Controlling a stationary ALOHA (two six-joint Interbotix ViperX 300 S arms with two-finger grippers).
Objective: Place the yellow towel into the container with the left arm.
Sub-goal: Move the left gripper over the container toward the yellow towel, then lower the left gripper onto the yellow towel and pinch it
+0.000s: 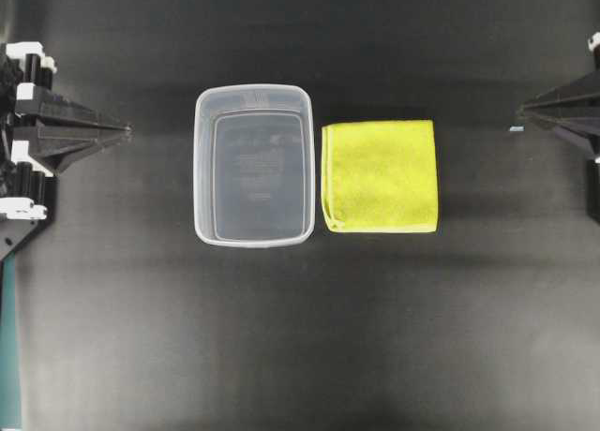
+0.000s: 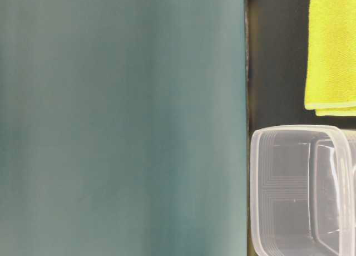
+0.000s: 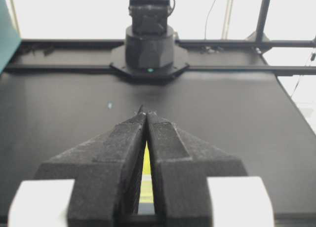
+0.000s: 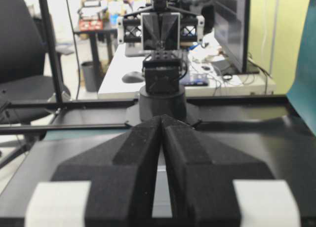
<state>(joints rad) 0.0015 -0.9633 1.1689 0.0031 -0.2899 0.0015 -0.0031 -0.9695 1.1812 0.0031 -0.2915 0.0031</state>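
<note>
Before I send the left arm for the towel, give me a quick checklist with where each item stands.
1. Yellow towel flat on the table, uncovered: ok.
2. Container upright, nothing inside: ok.
3. Towel clear of the container: ok, it lies just beside the rim; touching or not, cannot tell.
4. Left claw open for a grasp: not ok, fingers are together.
5. Right claw parked away from the towel: ok, at the far edge, shut.
6. Straight path from left claw to towel: not ok, the container sits between them.
</note>
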